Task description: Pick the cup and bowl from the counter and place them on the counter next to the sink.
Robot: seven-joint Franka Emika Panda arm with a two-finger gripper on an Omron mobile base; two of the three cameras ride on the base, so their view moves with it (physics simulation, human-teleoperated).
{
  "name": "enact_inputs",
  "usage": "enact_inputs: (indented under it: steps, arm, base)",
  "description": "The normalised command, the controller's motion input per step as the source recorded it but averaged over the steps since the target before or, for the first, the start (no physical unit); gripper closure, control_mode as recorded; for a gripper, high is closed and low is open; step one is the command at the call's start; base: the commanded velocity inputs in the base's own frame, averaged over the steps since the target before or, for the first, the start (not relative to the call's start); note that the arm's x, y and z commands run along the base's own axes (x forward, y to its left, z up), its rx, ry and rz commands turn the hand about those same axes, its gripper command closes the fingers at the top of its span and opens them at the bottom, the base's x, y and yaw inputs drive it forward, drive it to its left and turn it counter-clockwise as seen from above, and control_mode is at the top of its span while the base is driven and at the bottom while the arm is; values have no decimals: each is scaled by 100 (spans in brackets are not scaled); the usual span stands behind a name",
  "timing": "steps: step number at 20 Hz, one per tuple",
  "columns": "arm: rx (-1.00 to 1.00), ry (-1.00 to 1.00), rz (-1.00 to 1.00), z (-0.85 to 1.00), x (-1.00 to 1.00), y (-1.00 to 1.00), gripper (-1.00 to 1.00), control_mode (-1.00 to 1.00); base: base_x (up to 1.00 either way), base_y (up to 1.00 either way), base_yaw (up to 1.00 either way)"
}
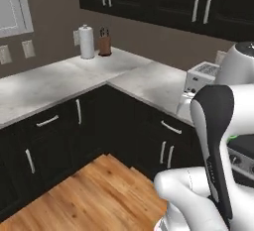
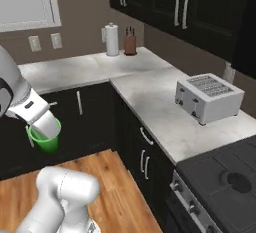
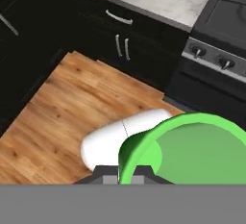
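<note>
Green cup (image 2: 46, 138) held in fingers (image 2: 31, 136), above wood floor (image 2: 115, 177)

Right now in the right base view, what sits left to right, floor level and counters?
Bright green plastic cup held in the tool → white paper towel roll → brown wooden knife block → boxy silver toaster → black stovetop.

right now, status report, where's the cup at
Gripper shut on the cup, carried above the wood floor. Counter ahead holds a toaster. Nothing blocking.
</note>
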Motion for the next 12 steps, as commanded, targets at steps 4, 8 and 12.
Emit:
enact_inputs:
  steps: [4,8,12]
  arm:
    - [0,0,0,0,0,0,100,100]
    - [0,0,0,0,0,0,100,100]
    - [0,0,0,0,0,0,100,100]
  base:
    - [-28,37,77]
    - [-24,27,70]
    - [24,2,6]
